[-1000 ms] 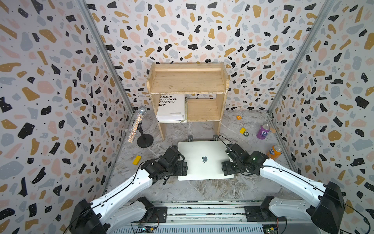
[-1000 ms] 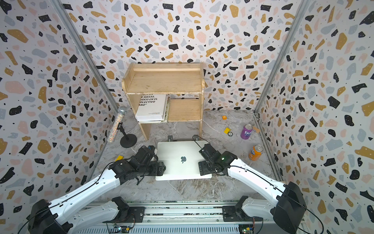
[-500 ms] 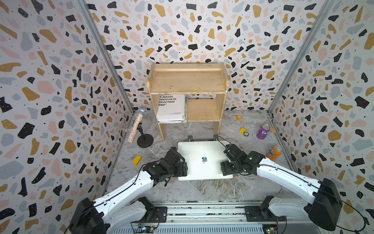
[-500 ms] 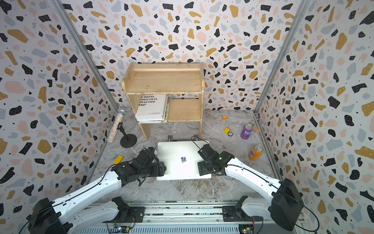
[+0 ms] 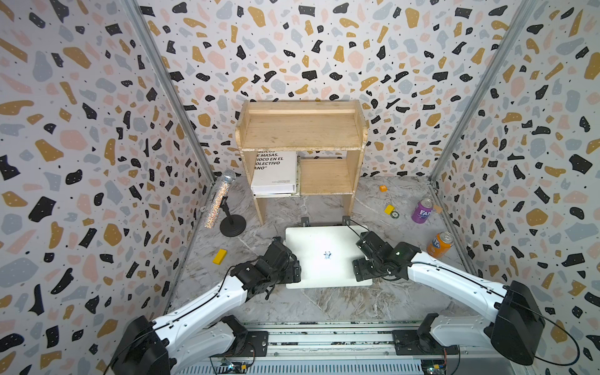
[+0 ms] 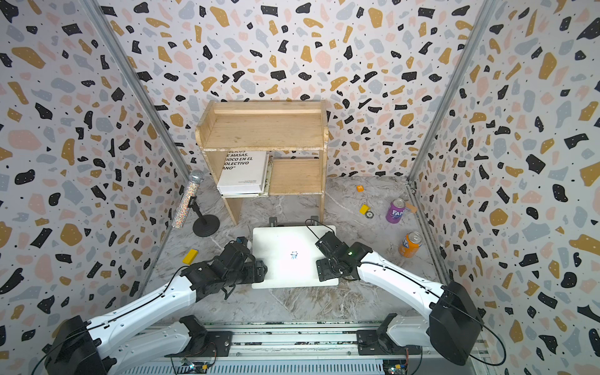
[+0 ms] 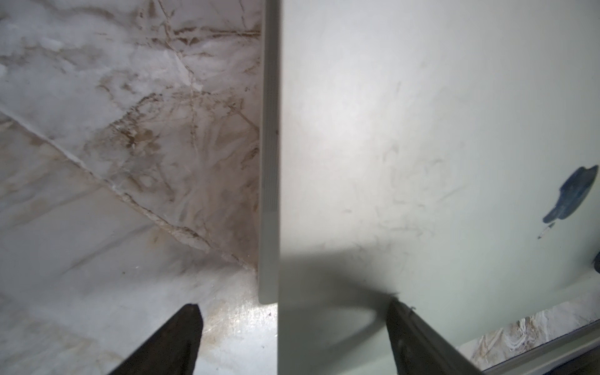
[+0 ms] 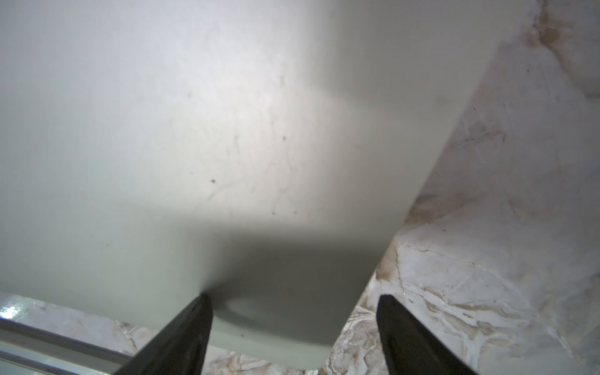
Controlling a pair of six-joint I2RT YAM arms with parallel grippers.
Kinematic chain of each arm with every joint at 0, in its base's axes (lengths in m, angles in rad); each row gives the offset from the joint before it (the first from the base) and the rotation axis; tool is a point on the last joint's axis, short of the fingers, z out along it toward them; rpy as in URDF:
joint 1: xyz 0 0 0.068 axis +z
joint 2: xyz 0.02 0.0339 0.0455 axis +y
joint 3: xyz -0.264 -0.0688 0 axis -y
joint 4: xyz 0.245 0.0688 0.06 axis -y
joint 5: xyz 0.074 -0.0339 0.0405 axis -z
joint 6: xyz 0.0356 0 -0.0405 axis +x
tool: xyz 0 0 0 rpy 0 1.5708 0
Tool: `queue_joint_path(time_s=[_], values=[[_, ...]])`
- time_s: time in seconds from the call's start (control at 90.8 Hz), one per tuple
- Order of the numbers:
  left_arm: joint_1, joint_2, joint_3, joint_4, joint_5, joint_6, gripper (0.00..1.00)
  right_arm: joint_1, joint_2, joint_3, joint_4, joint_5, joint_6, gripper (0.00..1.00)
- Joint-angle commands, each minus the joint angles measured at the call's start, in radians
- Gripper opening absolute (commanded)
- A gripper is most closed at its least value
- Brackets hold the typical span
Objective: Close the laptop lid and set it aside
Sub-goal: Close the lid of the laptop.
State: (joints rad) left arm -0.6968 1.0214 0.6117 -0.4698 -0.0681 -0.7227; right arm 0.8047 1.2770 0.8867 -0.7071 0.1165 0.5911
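Find the laptop (image 5: pixel 324 238) almost but not fully shut on the marble tabletop (image 5: pixel 324 305), centrally placed, in front of the wooden shelf unit (image 5: pixel 302 130) and between the two arms. See the laptop lid (image 6: pixel 285 242) facing up in both top views, pale and glaring under the light, with a dark logo (image 5: pixel 328 255) at its middle.

Note the left end effector (image 7: pixel 293 302) released, jaws spread wide, gripping nothing. Place it astride the laptop's left edge, towards the front: one fingertip (image 7: pixel 191 311) over bare tabletop, the other over the lid with its tip at or just above the surface. Cannot confirm contact.

Note the right end effector (image 8: pixel 293 297) likewise released, jaws wide apart, gripping nothing. Place it at the front right corner: one fingertip (image 8: pixel 201 302) at the lid close to the front edge, the other over the tabletop just beside the right edge. Cannot confirm contact here either.

Elsewhere on the tabletop and shelf:
- white book (image 5: pixel 274 175) with black lettering, on the lower shelf, left compartment
- glitter microphone (image 5: pixel 219 198) tilted on a black round-based stand, left of the shelf unit
- yellow block (image 5: pixel 219 256) well left of the laptop, beside the left arm
- purple can (image 5: pixel 422 211) near the right wall
- orange can (image 5: pixel 440 245) nearer the front, just beside the right arm
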Motion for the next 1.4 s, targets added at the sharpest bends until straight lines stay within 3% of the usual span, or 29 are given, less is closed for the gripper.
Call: queue_joint_path(time_s=[0.0, 1.388], values=[[-0.001, 0.013, -0.018, 0.039, -0.047, -0.012, 0.9, -0.001, 0.01, -0.006, 0.006, 0.02, -0.011, 0.85], [0.001, 0.168, -0.026, 0.159, -0.054, -0.008, 0.9, -0.019, 0.152, 0.003, 0.125, -0.017, 0.009, 0.84]])
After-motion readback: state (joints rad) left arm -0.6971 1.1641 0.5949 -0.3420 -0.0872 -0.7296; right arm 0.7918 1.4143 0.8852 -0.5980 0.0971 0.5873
